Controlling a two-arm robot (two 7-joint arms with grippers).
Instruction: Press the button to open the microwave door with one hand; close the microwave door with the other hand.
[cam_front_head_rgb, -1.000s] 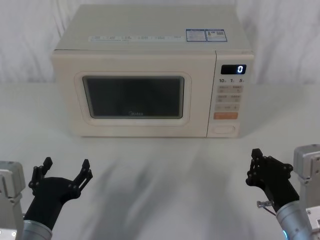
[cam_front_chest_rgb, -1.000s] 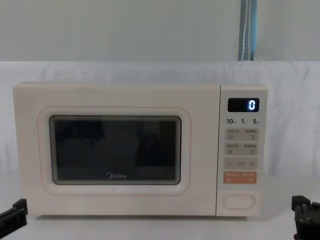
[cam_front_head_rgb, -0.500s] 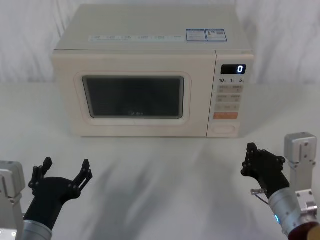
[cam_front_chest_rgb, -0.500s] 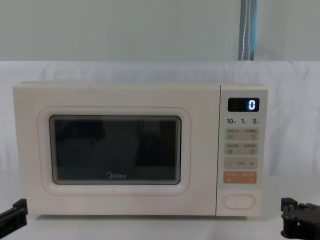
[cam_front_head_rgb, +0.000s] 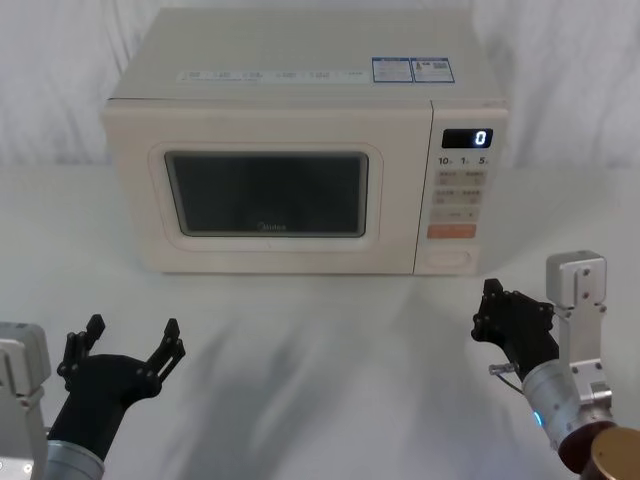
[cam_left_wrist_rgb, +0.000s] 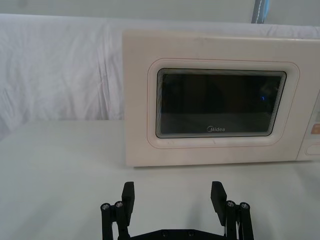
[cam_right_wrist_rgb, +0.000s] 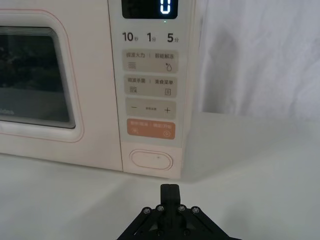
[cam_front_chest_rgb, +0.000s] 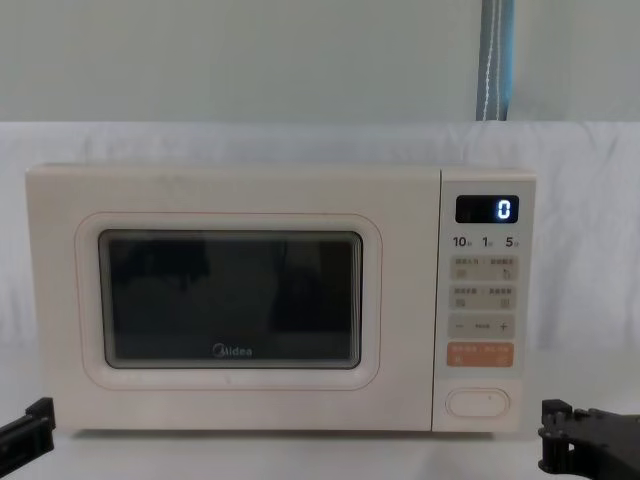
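White-draped bench (cam_front_head_rgb: 330, 340), white cloth backdrop. Right claw (cam_front_head_rgb: 487, 310) pinched closed, low on bench, near and just short of button (cam_right_wrist_rgb: 151, 160). Left claw (cam_front_head_rgb: 128, 345) spread open, parked front-left. Microwave (cam_front_head_rgb: 300, 70) centred at back, microwave door (cam_front_chest_rgb: 230, 300) closed. Right wrist view close on panel: display (cam_right_wrist_rgb: 150, 7) reading 0, orange key (cam_right_wrist_rgb: 151, 129).
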